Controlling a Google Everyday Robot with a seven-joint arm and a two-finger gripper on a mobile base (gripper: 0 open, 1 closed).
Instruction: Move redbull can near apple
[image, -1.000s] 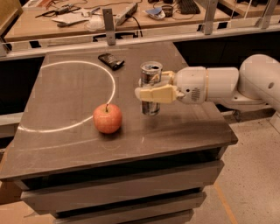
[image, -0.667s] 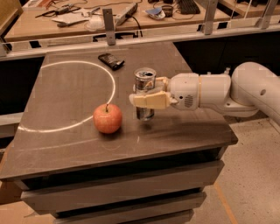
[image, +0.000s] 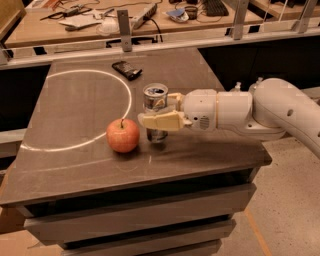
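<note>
One redbull can (image: 155, 98) between jaws

Glossy white rounded shells form the arm (image: 282, 107), narrowing to a cylindrical wrist (image: 220, 109) with a small grey vent patch (image: 203, 122) (thin seams between sections); the hand (image: 157, 108), at the redbull can (image: 155, 96) mid-tabletop (image: 80, 112), has cream-tan fingers (image: 162, 121)

Dark grey table (image: 70, 112) with a pale arc (image: 130, 100), cluttered wooden workbench (image: 45, 31) behind a metal rail (image: 200, 42), speckled beige floor (image: 285, 200)
</note>
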